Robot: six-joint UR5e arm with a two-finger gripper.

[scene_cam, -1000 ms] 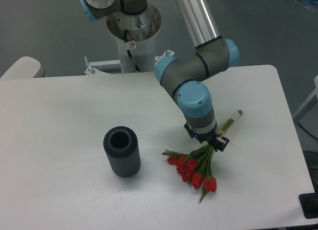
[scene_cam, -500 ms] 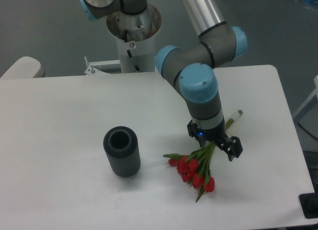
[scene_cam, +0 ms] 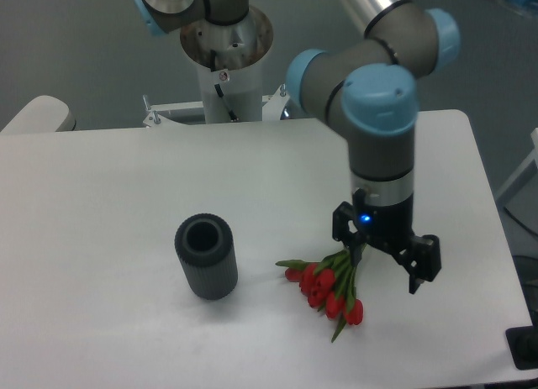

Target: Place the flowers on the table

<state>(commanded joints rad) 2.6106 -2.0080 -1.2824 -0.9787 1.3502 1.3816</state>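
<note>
Snagging is no hazard right now, I'd judge: the fingers [scene_cam: 387, 260] stand spread and empty, both prongs well above the green stems, so a sideways drift would clear the bunch on the worktop [scene_cam: 101, 204]. Item, the flowers [scene_cam: 329, 288]: red tulips, stems bundled, lying flat on the worktop well below the prongs, heads fanned away from them, well apart from the dark ribbed vase [scene_cam: 206, 256].

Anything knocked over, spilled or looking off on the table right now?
Nothing stands out. The flowers lie flat on the table, the vase stands upright to their left, and the open gripper is above the stems, holding nothing.
</note>
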